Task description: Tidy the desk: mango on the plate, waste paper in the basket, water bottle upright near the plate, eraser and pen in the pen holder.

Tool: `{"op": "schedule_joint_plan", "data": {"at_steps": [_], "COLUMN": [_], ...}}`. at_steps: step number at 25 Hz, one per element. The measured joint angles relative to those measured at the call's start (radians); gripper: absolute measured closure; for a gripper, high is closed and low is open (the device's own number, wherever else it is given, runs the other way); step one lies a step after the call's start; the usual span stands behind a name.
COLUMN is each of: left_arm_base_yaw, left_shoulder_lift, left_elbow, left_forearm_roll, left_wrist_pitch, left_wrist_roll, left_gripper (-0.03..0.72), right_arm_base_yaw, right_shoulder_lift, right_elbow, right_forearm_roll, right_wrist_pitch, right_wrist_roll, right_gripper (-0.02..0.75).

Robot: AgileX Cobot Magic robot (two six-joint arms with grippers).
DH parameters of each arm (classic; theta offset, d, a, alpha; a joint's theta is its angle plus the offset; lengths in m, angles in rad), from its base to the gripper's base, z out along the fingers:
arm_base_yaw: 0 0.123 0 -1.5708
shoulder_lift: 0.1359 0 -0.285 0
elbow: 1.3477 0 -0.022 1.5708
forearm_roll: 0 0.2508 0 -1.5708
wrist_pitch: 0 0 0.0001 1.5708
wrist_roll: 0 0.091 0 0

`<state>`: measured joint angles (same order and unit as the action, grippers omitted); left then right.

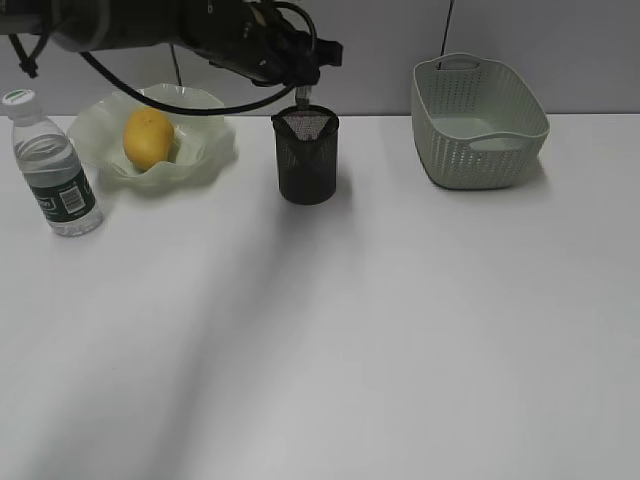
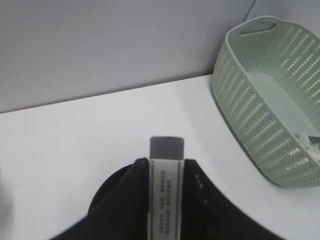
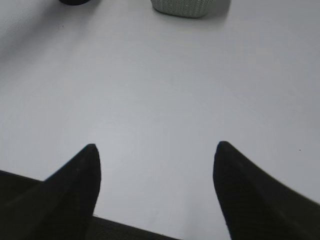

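Black wire-mesh cylindrical pen holder (image 1: 306, 155): mid desk; in left wrist view mostly hidden behind jaws. Grey-tipped white sleeved eraser (image 2: 166, 185): lower end cut off, clamped upright in left gripper (image 2: 166, 167), poised over holder per ext. view. White paper wad (image 2: 311, 143): in pale green woven basket (image 2: 260, 105), wrist view only. Right gripper (image 3: 156, 150): jaws wide apart, nothing held, above plain white desk (image 3: 165, 90).
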<state>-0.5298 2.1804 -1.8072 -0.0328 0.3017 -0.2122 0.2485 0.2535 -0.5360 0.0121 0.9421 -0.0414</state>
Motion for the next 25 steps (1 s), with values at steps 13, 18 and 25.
{"op": "schedule_joint_plan", "data": {"at_steps": [13,18,25], "left_arm_base_yaw": [0.0,0.0,0.0], "left_shoulder_lift": [0.027,-0.057,-0.197], "left_elbow": [0.0,0.0,0.0], "left_forearm_roll": [-0.03,-0.024,0.016], "left_wrist_pitch": [0.017,0.128,0.45], "left_wrist_roll": [-0.001,-0.001,0.013], "left_gripper": [0.256,0.252,0.25], "right_arm_base_yaw": [0.0,0.0,0.0], "right_shoulder_lift": [0.0,0.0,0.0], "right_elbow": [0.0,0.0,0.0], "right_forearm_roll": [0.0,0.0,0.0], "right_wrist_pitch": [-0.001,-0.001,-0.002], "right_wrist_roll": [0.0,0.0,0.0], "right_gripper": [0.182,0.182,0.182]}}
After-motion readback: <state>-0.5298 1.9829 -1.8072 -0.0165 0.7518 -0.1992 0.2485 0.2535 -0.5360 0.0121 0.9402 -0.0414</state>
